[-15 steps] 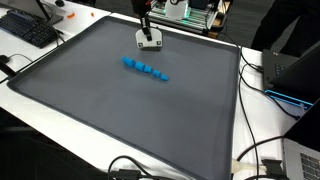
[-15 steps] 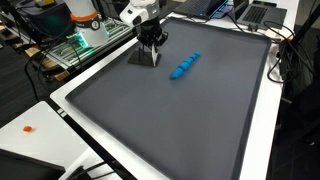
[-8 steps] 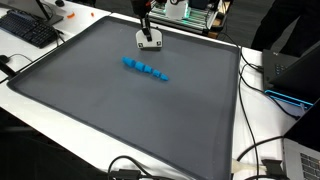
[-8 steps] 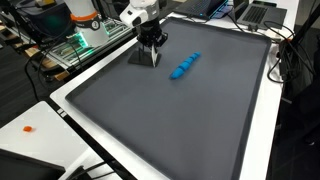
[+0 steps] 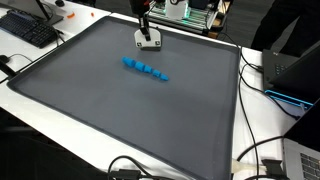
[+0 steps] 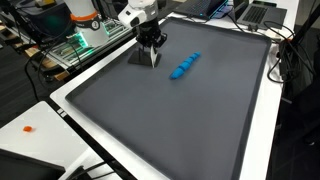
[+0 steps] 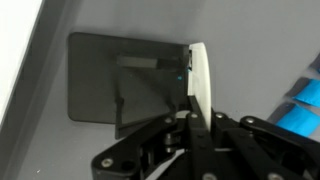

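My gripper (image 5: pixel 146 30) is at the far edge of the large grey mat (image 5: pixel 120 110), also in an exterior view (image 6: pixel 150 44). It is shut on a thin white flat piece (image 7: pixel 201 80), held upright on edge with its lower end at the mat (image 5: pixel 149 42) (image 6: pixel 153 58). A darker grey rectangular patch (image 7: pixel 125 88) lies on the mat just beside the piece. A short row of small blue blocks (image 5: pixel 146 70) (image 6: pixel 184 66) lies on the mat a little away from the gripper, and its edge shows in the wrist view (image 7: pixel 300 108).
The mat lies on a white table (image 5: pixel 255 120). A keyboard (image 5: pixel 30 28) is off one corner. Electronics and wires (image 5: pixel 190 12) stand behind the gripper. A laptop (image 5: pixel 290 72) and cables (image 5: pixel 262 150) are at the side. A small orange thing (image 6: pixel 28 128) lies on the table.
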Controlling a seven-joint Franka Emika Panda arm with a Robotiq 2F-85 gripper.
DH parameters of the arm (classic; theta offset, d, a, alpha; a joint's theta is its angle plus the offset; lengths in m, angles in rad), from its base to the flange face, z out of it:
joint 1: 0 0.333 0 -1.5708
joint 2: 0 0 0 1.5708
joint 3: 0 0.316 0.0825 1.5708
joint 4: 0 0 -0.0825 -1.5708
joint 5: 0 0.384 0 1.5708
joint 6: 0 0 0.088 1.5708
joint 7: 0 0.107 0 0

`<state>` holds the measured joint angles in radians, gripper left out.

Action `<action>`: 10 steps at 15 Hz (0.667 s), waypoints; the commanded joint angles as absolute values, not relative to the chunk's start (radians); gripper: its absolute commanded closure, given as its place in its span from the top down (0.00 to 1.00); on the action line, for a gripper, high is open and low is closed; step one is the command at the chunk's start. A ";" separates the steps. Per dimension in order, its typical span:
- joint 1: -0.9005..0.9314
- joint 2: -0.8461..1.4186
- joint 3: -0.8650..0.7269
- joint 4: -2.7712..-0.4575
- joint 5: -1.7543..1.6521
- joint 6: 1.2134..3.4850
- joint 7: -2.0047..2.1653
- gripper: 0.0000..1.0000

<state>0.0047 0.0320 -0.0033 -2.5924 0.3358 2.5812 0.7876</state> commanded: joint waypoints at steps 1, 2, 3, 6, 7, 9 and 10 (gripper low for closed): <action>0.005 0.014 -0.003 -2.604 0.362 2.583 0.791 0.01; 0.006 0.015 -0.002 -2.603 0.361 2.583 0.794 0.01; 0.006 0.016 -0.001 -2.602 0.363 2.582 0.792 0.01; 0.008 0.020 0.000 -2.599 0.363 2.584 0.793 0.01; 0.008 0.024 0.001 -2.598 0.363 2.587 0.794 0.01; 0.009 0.031 0.002 -2.598 0.370 2.596 0.792 0.01; 0.009 0.033 0.003 -2.598 0.380 2.601 0.788 0.01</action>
